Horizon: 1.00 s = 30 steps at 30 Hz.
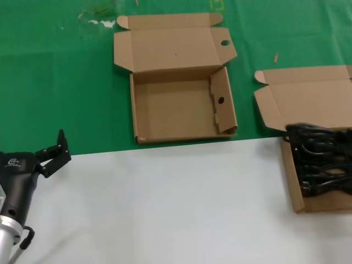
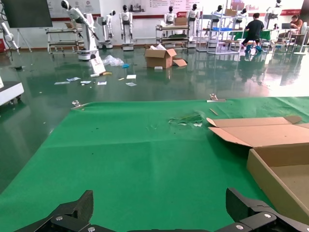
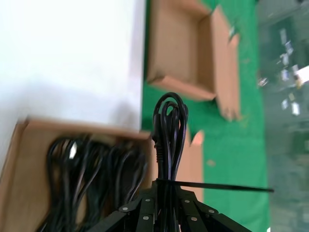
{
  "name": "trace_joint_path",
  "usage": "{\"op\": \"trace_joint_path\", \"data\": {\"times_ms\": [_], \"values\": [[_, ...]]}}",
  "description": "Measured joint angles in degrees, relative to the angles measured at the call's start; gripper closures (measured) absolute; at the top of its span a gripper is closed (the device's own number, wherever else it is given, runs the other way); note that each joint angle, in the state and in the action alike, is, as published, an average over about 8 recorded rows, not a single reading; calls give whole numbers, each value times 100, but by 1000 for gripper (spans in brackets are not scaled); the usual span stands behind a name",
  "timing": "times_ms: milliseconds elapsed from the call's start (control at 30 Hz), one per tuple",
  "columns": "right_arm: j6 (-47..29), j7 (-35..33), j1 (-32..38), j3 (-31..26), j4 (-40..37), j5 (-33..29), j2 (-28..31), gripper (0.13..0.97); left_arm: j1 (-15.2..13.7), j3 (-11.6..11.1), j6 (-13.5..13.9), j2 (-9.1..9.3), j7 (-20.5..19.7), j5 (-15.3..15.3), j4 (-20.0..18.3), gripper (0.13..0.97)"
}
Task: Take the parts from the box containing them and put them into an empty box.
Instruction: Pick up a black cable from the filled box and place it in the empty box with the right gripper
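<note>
The empty box lies open at the table's middle back, with a round hole in its lid flap; it also shows in the right wrist view. The box containing them sits at the right edge, with several black coiled parts inside. My right gripper is shut on one cable bundle, holding it above the other parts in their box. This gripper is outside the head view. My left gripper is parked open and empty at the near left.
A green cloth covers the back of the table and a white surface covers the front. The empty box's side wall lies well to the right of my left gripper. Scraps lie at the far left.
</note>
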Motion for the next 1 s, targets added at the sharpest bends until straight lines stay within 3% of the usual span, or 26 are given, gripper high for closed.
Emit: {"op": "trace_joint_path", "data": {"times_ms": [200,433,767,1000], "values": [[-67,99,57,129,545,43,-252,905,0,0,0,0,0,0,0,132],[-324,-80,1366,-929,470,-310,-973,905,0,0,0,0,0,-1,0,132],[-611,-970,3694,-2678,-1103,-1013,-2990,905,0,0,0,0,0,-1,0,132],[-400,-1637,4624,-3406,-2232,-988,-3780,905,0,0,0,0,0,-1,0,132]]}}
